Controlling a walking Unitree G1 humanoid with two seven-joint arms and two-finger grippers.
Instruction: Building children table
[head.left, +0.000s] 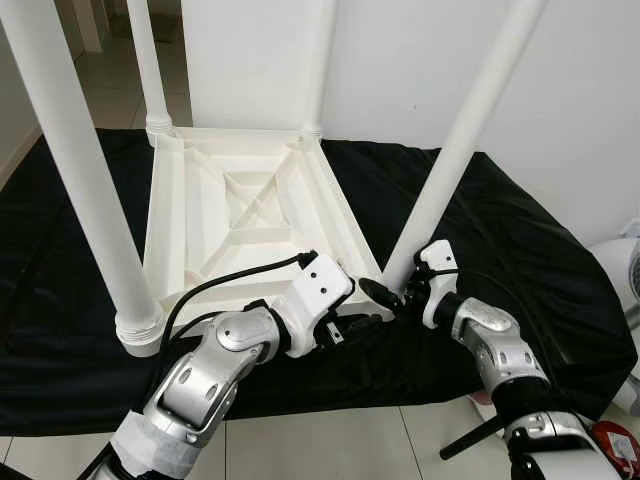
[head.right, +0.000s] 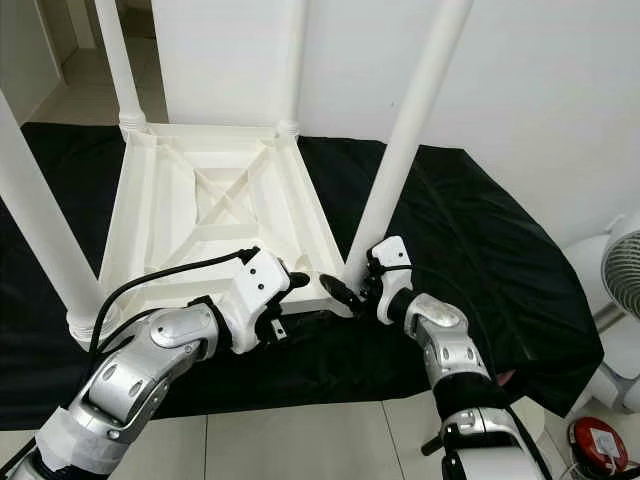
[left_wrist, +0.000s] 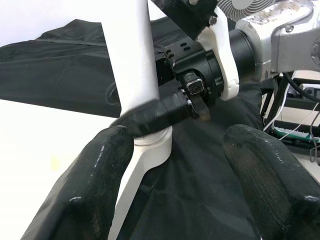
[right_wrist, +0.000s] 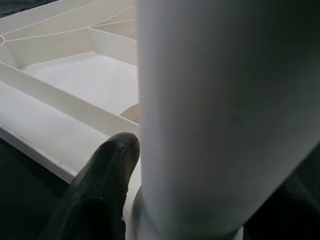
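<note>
While the white children's table (head.left: 250, 215) lay upside down on a black cloth (head.left: 520, 260) in the middle of the frame, its ribbed underside faced up and four white legs rose from its corners. Two far legs stood at the upper left and upper centre of the frame, a thick near-left leg (head.left: 75, 170) ran down the left edge into its ringed socket, and the near-right leg (head.left: 465, 140) slanted from the upper right down to the table's lower-right corner.

Both arms met at that corner. The right gripper (head.left: 392, 294) came in from the lower right of the frame, its jaws pinching the base of the near-right leg just above the socket; in the right wrist view one black finger (right_wrist: 107, 175) lay pressed against the side of the leg, with the table's ribbed tray behind it. In the left wrist view the same right finger lay across the front of the same leg.

The left gripper (head.left: 350, 325) reached in from the lower left of the frame and hovered at the table's near edge, just beside the right gripper. Its jaws were spread wide with nothing between them; its two black fingers (left_wrist: 105, 175) framed the leg's base without clearly touching it.

Pale floor tiles (head.left: 330, 445) ran along the bottom of the frame, a white wall (head.left: 560, 110) filled the upper right, and part of a white fan (head.right: 625, 270) showed at the right edge.
</note>
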